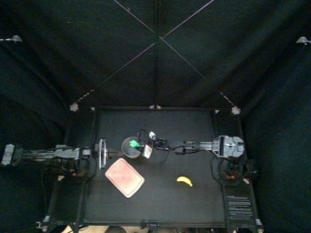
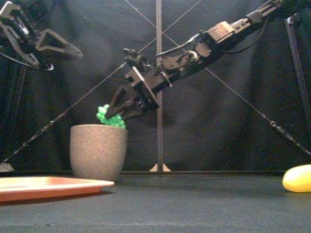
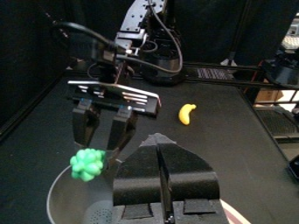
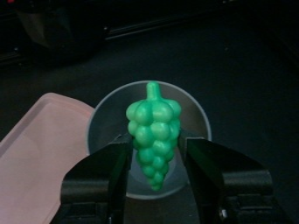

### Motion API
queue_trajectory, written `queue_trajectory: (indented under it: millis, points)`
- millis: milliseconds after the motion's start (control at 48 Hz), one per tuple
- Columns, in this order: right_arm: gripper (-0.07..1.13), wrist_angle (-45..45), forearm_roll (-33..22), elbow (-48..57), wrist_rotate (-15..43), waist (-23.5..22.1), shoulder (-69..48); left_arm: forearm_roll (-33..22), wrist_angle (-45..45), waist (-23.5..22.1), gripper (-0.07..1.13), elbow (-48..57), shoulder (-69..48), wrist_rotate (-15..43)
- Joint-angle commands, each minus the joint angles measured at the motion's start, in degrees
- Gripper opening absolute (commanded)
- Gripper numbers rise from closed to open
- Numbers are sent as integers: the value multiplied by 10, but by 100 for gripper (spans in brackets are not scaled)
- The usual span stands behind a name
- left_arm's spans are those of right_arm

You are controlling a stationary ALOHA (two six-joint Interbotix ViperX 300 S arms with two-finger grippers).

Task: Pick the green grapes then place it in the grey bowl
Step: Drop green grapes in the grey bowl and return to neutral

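Note:
The green grapes (image 4: 155, 129) hang stem-out between the tips of my right gripper (image 4: 158, 147), which is shut on them directly over the mouth of the tall grey speckled cup (image 2: 97, 151). In the front view the grapes (image 2: 111, 116) sit just above the cup's rim, with the right gripper (image 2: 120, 109) slanting down from the right. From above, the cup (image 1: 130, 146) stands left of centre. My left gripper (image 3: 160, 143) is shut and empty, raised beside the cup on its left (image 1: 97, 154).
A flat pink tray (image 1: 124, 177) lies in front of the cup. A yellow toy banana (image 1: 185, 181) rests on the table at the front right. The right arm stretches across the table's middle.

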Motion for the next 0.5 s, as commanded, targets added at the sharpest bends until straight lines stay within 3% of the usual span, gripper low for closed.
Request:
queue_trajectory:
  millis: [21, 250, 500]
  points:
    - [78, 18, -3, -33, -4, 8, 0, -1, -5, 1, 17, -10, 2, 0]
    - [98, 40, -31, -54, 1, 18, 14, -1, -5, 1, 17, -10, 2, 0]
    - [99, 40, -38, -58, -2, 18, -11, -4, -5, 1, 17, -11, 2, -2]
